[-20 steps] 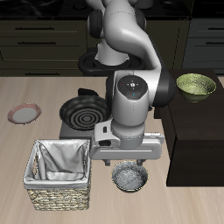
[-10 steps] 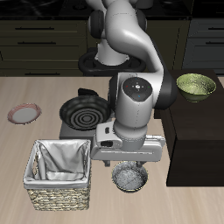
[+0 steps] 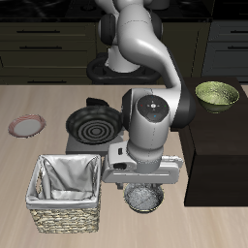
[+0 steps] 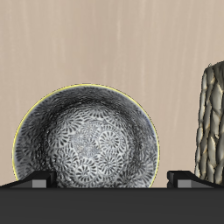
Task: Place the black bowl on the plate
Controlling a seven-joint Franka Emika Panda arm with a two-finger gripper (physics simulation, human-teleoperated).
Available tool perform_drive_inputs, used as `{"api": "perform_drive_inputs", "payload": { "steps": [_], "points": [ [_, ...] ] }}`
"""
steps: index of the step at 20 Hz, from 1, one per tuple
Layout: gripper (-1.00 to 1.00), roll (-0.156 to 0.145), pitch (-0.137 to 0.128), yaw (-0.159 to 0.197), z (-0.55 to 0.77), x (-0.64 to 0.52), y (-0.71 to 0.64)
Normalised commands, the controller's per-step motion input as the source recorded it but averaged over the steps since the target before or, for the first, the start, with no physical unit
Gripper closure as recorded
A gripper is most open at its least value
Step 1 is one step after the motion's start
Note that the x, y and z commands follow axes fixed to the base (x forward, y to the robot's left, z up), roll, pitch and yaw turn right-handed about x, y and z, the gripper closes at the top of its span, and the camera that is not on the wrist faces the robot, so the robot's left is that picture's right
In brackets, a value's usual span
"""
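Observation:
The black bowl (image 3: 145, 200) stands upright on the table near its front edge, beside the woven basket. Its grey-silver mottled inside shows in the wrist view (image 4: 87, 140). My gripper (image 3: 143, 182) hangs directly above the bowl, close to its rim. In the wrist view the gripper (image 4: 109, 180) is open, with its two fingertips (image 4: 35, 180) spread wide, about the bowl's width apart, and nothing gripped between them. The plate (image 3: 26, 124), with a pinkish-red rim, lies far off at the table's side edge, beyond the frying pan.
A woven basket (image 3: 65, 194) with a white liner stands right beside the bowl and shows in the wrist view (image 4: 213, 114). A black ridged frying pan (image 3: 94, 124) sits between bowl and plate. An olive-green bowl (image 3: 217, 95) rests on a dark cabinet (image 3: 218, 155).
The arm has come down a little and slightly forward over the black bowl. The bowl and plate have not moved.

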Motion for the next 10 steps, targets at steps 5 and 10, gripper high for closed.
{"api": "perform_drive_inputs", "payload": {
  "steps": [5, 10],
  "points": [
    [-1.00, 0.008, 0.017, 0.004, -0.14, -0.03, 0.05],
    [-1.00, -0.004, 0.013, 0.000, -0.10, 0.00, -0.01]
  ]
}}
